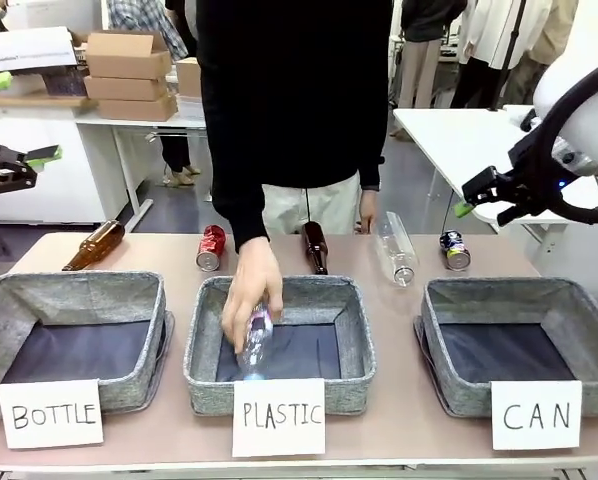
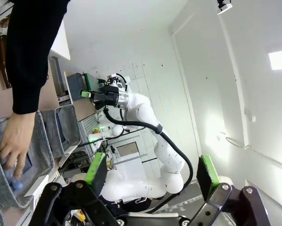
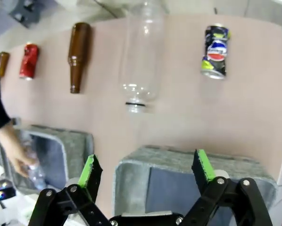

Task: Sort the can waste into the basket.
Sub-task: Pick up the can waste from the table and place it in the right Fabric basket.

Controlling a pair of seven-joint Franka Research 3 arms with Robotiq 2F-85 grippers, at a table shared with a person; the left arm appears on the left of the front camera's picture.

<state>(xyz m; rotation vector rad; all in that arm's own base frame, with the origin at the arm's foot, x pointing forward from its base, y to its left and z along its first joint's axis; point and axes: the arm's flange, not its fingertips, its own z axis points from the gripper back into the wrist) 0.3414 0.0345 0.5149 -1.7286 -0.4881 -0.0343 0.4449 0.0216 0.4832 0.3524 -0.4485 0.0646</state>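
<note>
on the broad pinkish-brown table (image 1: 39,255) we've got the grey woven-fabric rectangular basket (image 1: 509,290), behind its white card (image 1: 536,413) lettered "can", empty at our right end. the right gripper (image 3: 145,172) hangs above it, jaws spread wide on nothing; the left gripper (image 2: 150,174), far left, gapes the same. the dark blue-black metal drink can (image 1: 455,250) lies just behind that basket, the shiny red metal can (image 1: 211,247) well left. we'd lower the right arm, jaws straddling the blue can's round side, clear of the clear plastic bottle (image 1: 396,250) beside it.

Front view across table (image 1: 149,255) toward person (image 1: 294,100); right wrist above same table; left wrist sideways.
</note>
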